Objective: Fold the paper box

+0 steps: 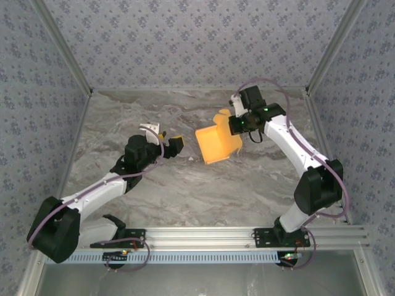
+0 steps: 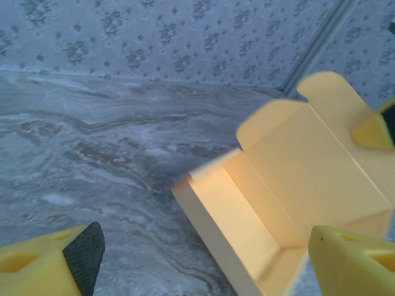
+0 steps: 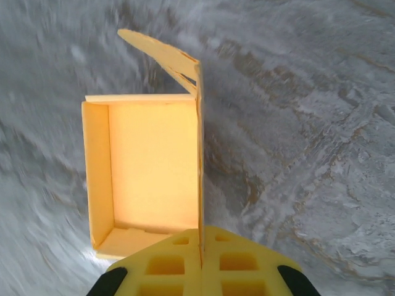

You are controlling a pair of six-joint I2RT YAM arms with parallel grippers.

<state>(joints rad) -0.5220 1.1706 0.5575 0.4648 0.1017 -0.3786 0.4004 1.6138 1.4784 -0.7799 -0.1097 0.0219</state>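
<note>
**Right gripper pinches the box lid; left gripper stands open**

Your right gripper [image 3: 200,256] is clamped on the open lid of the paper box [image 1: 216,145]. The box hangs open-topped, right of centre above the table [image 1: 185,191], with a flap raised at one end. Your left gripper [image 1: 170,139] has its fingers spread wide. It holds nothing and sits just left of the box, clear of it.

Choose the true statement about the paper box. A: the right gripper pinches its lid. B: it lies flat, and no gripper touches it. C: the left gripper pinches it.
A: the right gripper is shut on the lid of the paper box; the left gripper stands open, apart from it.
</note>
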